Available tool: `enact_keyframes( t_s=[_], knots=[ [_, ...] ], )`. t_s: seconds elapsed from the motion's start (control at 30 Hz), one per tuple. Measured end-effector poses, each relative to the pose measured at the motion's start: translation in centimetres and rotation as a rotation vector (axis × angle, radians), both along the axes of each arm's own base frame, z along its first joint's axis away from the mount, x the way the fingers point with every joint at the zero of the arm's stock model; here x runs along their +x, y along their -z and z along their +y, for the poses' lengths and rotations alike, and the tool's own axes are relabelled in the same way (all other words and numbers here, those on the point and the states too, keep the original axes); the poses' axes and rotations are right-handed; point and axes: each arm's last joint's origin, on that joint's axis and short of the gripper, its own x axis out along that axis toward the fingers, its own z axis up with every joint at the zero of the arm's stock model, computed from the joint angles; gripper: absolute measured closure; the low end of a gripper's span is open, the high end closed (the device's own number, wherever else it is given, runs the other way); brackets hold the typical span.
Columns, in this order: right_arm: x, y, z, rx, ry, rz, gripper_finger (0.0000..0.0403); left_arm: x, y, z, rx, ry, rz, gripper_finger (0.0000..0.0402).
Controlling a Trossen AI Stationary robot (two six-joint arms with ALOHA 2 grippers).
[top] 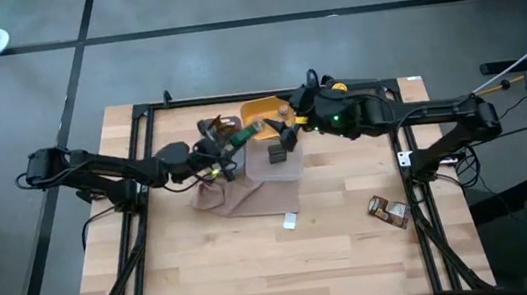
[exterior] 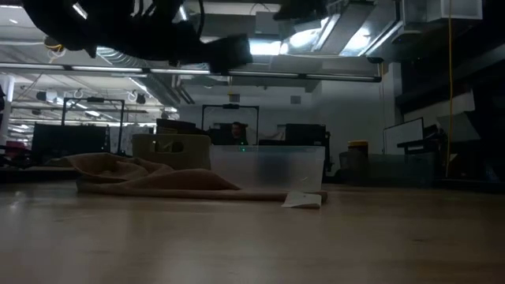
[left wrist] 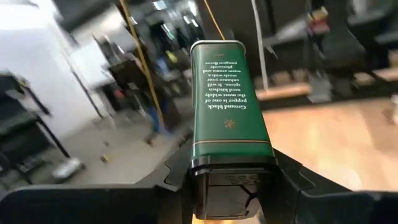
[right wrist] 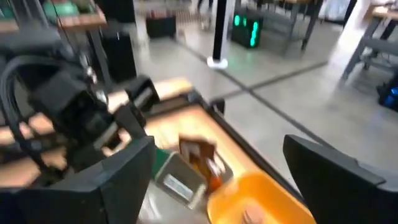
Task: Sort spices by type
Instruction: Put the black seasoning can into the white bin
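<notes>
My left gripper (top: 230,155) is shut on a dark green spice box (left wrist: 229,99) and holds it in the air over the table's far middle, next to the yellow tray (top: 261,110). The same green box (top: 248,132) shows in the high view. My right gripper (top: 287,136) hangs open just right of it, over the clear tray (top: 284,163), touching nothing. In the right wrist view its gripper (right wrist: 217,155) looks at the box (right wrist: 177,177), a brown and orange packet (right wrist: 200,155) and the yellow tray (right wrist: 267,196). My left gripper pinches the green box between its two fingers by the box's near end (left wrist: 230,163). The fingers (left wrist: 177,177) come about level from the table's left and lie along the box. The box is lifted clear and sticks out forward past the fingertips.
A beige cloth (top: 239,197) lies crumpled near the table's middle, beside the clear tray (exterior: 268,167). A small pale packet (top: 291,221) rests on the wood near it, and brown packets (top: 389,211) lie toward the right edge. The near half of the table is bare wood.
</notes>
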Motion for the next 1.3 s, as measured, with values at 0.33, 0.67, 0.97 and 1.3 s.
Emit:
enact_keyframes(
  t_s=[0.33, 0.67, 0.97, 1.3],
  knots=[
    [-1.9, 1.3, 0.1, 0.021, -0.006, 0.222, 0.0052, 2.1, -3.7, -0.7, -0.167, 0.109, 0.347, 0.0288],
    [-2.7, 1.7, 0.3, 0.060, -0.021, 0.298, 0.0052, 4.1, -9.2, -0.8, -0.249, 0.174, 0.552, 0.0288],
    [-2.4, 2.8, 1.2, 0.123, -0.214, 0.352, 0.0052, 8.7, -6.6, -0.7, -0.282, 0.206, 0.864, 0.0288],
    [-2.0, 6.9, 3.8, 0.090, -0.245, 0.566, 0.0052, 10.6, -3.2, 0.3, -0.276, 0.261, 1.051, 0.0288]
  ],
)
